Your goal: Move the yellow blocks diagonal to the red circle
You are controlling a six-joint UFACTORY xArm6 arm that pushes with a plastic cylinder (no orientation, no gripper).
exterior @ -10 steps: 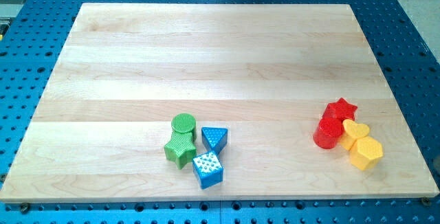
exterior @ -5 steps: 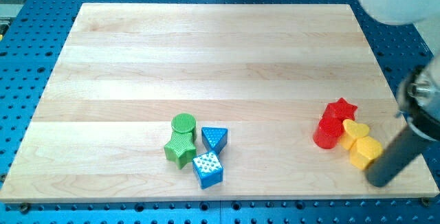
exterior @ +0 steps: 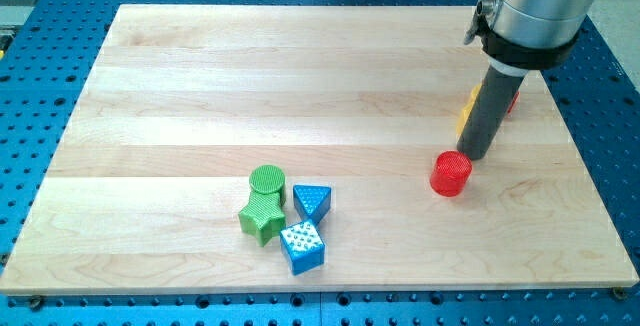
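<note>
The red circle point(exterior: 451, 173) stands alone on the wooden board, right of centre. My tip point(exterior: 471, 156) rests on the board just above and to the right of it, close to touching. A yellow block point(exterior: 466, 112) shows only as a sliver at the rod's left edge, up and right of the red circle; its shape is hidden. A red block point(exterior: 513, 99) peeks out at the rod's right edge, its shape hidden too. A second yellow block shows in part at the rod's left edge too; the rod covers the rest of it.
A green circle point(exterior: 267, 180), green star point(exterior: 261, 216), blue triangle point(exterior: 312, 201) and blue cube point(exterior: 302, 245) cluster at the bottom centre. The arm body point(exterior: 535, 11) overhangs the board's top right corner. A blue perforated table point(exterior: 40, 86) surrounds the board.
The rod swept from the lower right up and left. The right-hand cluster broke up: the red circle now sits alone further left and higher, the yellow blocks and other red block moved up behind the rod.
</note>
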